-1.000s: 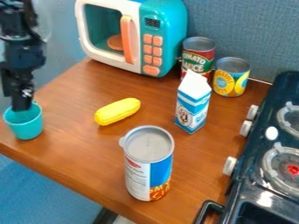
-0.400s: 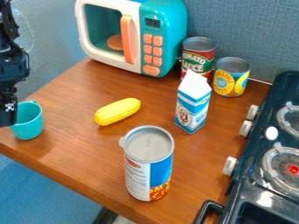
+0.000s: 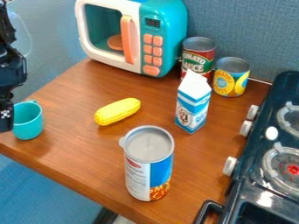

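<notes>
At the left edge of the camera view, the black gripper [image 3: 6, 120] hangs beside the left side of a teal cup [image 3: 28, 124], overlapping its rim in the view; whether they touch I cannot tell. The cup stands upright near the table's left edge. To its right a yellow toy corn cob [image 3: 117, 111] lies on the wooden table [image 3: 76, 148]. A tall blue and white canister [image 3: 148, 164] stands near the front edge, and a blue and white milk carton [image 3: 192, 103] is upright behind it, to the right.
A teal and white toy microwave [image 3: 158, 48] stands at the back. A red tomato can [image 3: 198, 57] and a yellow can [image 3: 231, 77] are right of it. The black toy stove [image 3: 251, 175], with white knobs and burners, borders the table on the right.
The gripper has moved left and somewhat down, from over the teal cup to its left side. The cup and the other objects have stayed in place.
</notes>
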Motion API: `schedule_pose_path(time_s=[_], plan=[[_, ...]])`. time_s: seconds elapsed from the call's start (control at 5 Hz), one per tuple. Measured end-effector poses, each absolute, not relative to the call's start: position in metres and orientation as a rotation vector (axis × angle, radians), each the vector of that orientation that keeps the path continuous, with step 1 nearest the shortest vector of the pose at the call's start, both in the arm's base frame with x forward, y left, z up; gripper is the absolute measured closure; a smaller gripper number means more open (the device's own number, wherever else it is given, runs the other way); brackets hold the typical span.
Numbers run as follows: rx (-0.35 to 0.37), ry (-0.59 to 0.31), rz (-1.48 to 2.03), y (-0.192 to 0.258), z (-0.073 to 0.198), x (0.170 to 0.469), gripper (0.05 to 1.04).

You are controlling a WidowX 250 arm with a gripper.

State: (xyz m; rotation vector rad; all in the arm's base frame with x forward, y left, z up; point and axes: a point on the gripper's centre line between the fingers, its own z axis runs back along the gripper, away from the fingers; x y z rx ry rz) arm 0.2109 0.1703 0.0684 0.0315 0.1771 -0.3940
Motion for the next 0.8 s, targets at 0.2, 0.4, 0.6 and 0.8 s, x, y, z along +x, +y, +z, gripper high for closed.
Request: schedule_pose_path(time_s=[0.2,0.4,0.6,0.8], plan=[[0.04,0.169,-0.416,0.166,0.07,0.213,0.083],[0.064,0.172,-0.428,0.16,0.072,0.22,0.083],[0.053,0.174,-0.431,0.157,0.073,0.221,0.083],[0.053,0.168,-0.427,0.155,0.074,0.224,0.083]])
